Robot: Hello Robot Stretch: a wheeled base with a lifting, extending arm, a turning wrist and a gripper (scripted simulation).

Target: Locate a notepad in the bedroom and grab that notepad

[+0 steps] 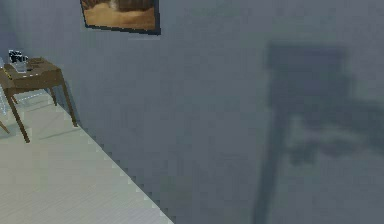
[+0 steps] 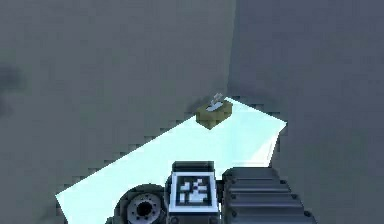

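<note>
A small wooden side table [image 1: 40, 78] stands at the forward view's left against a grey wall, with a small dark and white object [image 1: 17, 58] on its top; its shape is too small to name. In the arm side view a tan box [image 2: 214, 113] with a pale grey tuft on top sits on a pale surface [image 2: 170, 155] near the room's corner. At that view's bottom edge I see a white square with black marks [image 2: 196, 190] and, left of it, the gripper's dark round body [image 2: 142, 207]. Its far end is cut off, so I cannot tell whether it holds anything.
A framed picture [image 1: 121, 14] hangs high on the wall ahead. The grey wall runs diagonally across the forward view, with pale floor [image 1: 60, 180] at the lower left. Two grey walls meet in a corner [image 2: 234, 60] behind the tan box.
</note>
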